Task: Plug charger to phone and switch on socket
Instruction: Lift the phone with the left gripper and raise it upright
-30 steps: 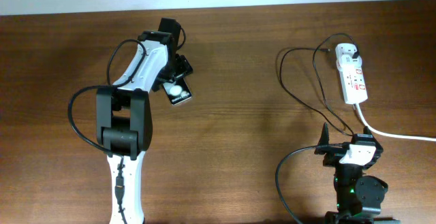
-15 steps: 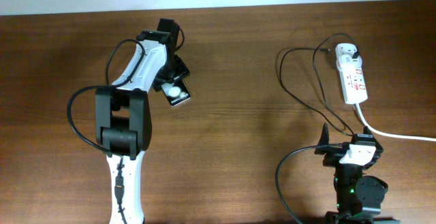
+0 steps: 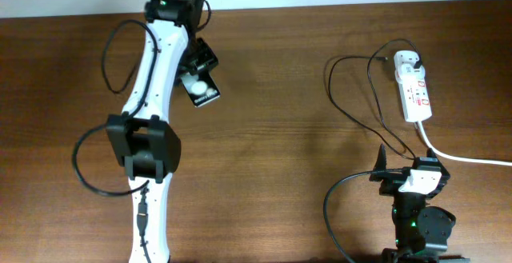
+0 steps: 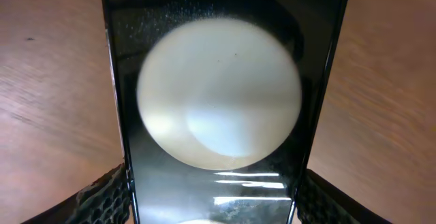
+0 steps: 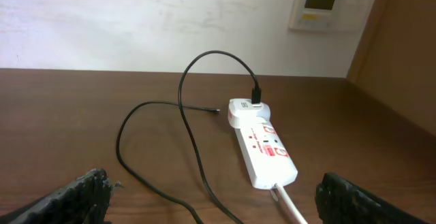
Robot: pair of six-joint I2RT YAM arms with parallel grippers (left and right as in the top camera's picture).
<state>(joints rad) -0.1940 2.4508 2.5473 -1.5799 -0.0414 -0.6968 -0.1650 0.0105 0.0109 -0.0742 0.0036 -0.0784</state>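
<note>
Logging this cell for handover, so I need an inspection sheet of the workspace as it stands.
Surface: brown wooden table, no damage seen.
Job's things: phone in the left claw; socket at the far right; charger plugged into the socket's far end, its small tip lying loose on the table.
Clutter: nothing seen.
Claws: left claw shut on the phone's edges; right claw open, holding nothing.
Cables: thick white cord runs from the socket off the right edge; black arm cables loop beside both arms.
Surroundings: white wall; wall panel with a display.
</note>
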